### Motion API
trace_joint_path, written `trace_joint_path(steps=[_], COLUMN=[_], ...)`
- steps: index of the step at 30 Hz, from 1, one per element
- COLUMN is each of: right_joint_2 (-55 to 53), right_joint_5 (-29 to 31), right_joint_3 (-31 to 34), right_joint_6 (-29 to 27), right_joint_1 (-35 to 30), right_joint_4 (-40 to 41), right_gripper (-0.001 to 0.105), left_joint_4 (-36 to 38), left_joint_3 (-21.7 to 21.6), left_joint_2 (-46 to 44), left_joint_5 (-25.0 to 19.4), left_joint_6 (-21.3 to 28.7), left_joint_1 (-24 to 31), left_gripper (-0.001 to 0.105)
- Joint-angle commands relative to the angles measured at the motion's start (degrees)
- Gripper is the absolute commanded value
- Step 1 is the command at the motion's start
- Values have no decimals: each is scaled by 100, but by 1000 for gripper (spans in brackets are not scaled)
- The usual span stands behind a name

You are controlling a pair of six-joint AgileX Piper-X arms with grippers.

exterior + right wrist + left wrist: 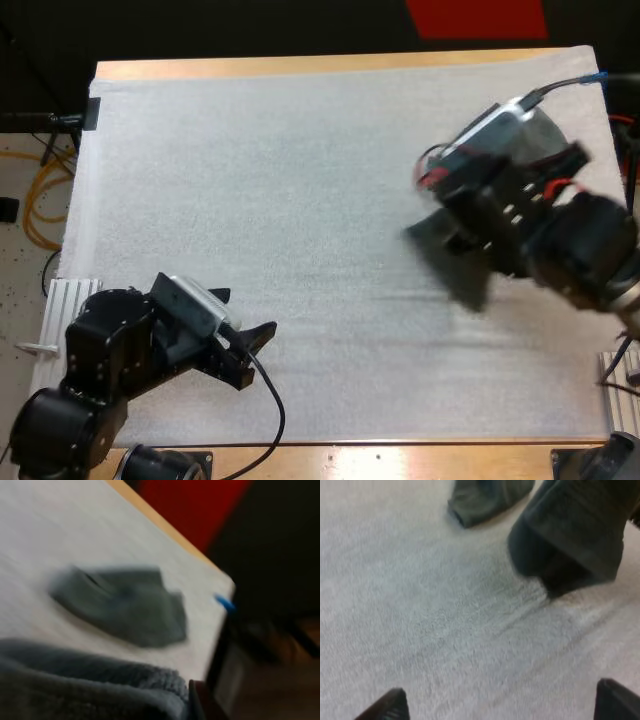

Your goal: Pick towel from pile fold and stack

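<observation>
Pincer on left arm (240, 318) sits well up over the near-left part of the white mat (280, 180), released: fingers (385, 707) stand apart with bare mat between them, touching nothing. Further out on the right, right pincer (462, 232) is over the mat, clenched on the lifted towel (455, 272). The dark grey-green cloth hangs down from it, well apart from the left pincer. Left wrist view shows that towel (570, 535) as a thick drooping fold, lowest corner at or just over the mat with a shadow under it; can't tell if it touches. Right wrist view has the same towel (85, 680) bunched right up against the arm. Beyond it, second towel (125, 605) lies crumpled flat on the mat, near the mat's far right corner, apart from the lifted one; left wrist view catches it (490, 497) just past the hanging fold. Wooden worktop (300, 66) shows as a strip along the mat's far edge.
</observation>
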Motion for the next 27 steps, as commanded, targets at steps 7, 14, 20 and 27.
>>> trace_joint_path(steps=[7, 14, 20, 27], right_joint_2=[105, 891, 1903, 2394], right_joint_5=[-3387, -5056, -5638, -6175], right_joint_3=[2, 700, 796, 796], right_joint_6=[-489, -329, 555, 1426], right_joint_1=[-197, -197, -74, 371], right_joint_4=[-150, -1926, -3249, -4079], right_gripper=[0, 0, 0, 0], left_joint_4=[-52, -38, -38, -38], left_joint_3=[-271, -271, -271, -271], left_joint_2=[-11, -139, -334, -346], left_joint_5=[486, 647, 647, 633], left_joint_6=[19, 1, -16, -39], left_joint_1=[-28, -28, -28, -28], left_gripper=[72, 72, 72, 72])
